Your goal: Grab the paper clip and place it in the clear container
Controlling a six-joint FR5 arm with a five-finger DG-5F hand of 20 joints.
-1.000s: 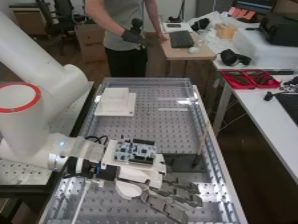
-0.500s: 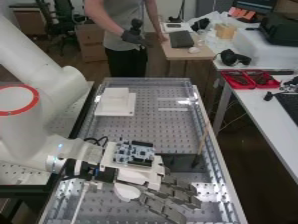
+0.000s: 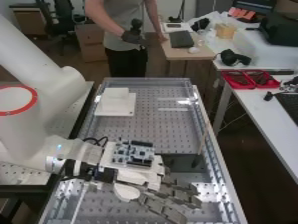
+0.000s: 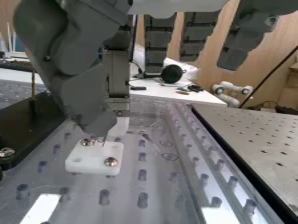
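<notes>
The hand (image 3: 174, 194) is above the near part of the perforated bench (image 3: 159, 130), palm side hidden, with a circuit board on its back. In the wrist view the hand (image 4: 83, 90) is just over a small white block (image 4: 93, 165) with screws. Thin wire-like lines (image 4: 100, 142) show against that block directly below the hand; I cannot tell whether they are the paper clip or whether it is held. A see-through plastic surface (image 4: 156, 187) spreads around the block; whether it belongs to the clear container I cannot tell.
A white stepped block (image 3: 115, 104) sits at the bench's far left. A dark box (image 3: 183, 162) and a thin wooden stick (image 3: 203, 142) are beyond the hand, near the right rim. Red trays (image 3: 249, 80) are on the side table.
Over the last second the hand has stayed in place in the high view. Between the last two frames it hardly moves.
</notes>
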